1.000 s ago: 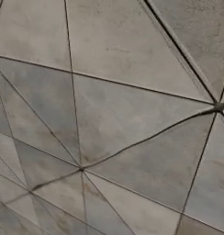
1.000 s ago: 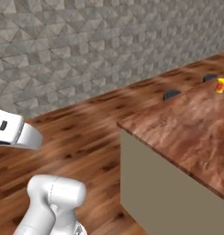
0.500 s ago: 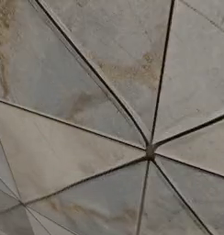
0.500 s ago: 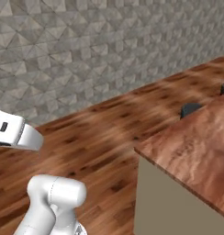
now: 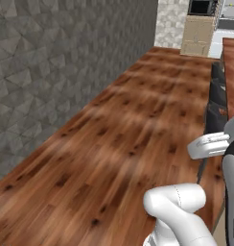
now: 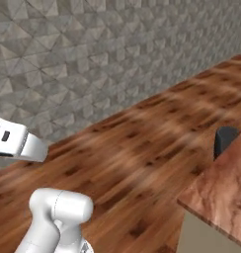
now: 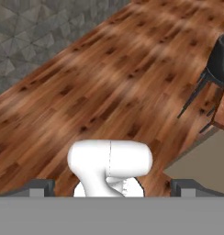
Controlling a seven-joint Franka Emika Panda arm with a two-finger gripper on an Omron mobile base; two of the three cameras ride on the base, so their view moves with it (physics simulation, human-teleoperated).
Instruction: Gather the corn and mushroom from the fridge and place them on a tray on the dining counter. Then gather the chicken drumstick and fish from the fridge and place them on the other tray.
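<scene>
Above the wood floor (image 7: 109, 82), gripper (image 7: 111, 186) hangs wide-jawed.

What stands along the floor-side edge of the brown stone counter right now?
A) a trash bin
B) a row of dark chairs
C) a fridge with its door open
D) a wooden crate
B: dark chairs line the counter edge over the wood floor; one chair also shows in the hand view, on thin dark legs.
</scene>
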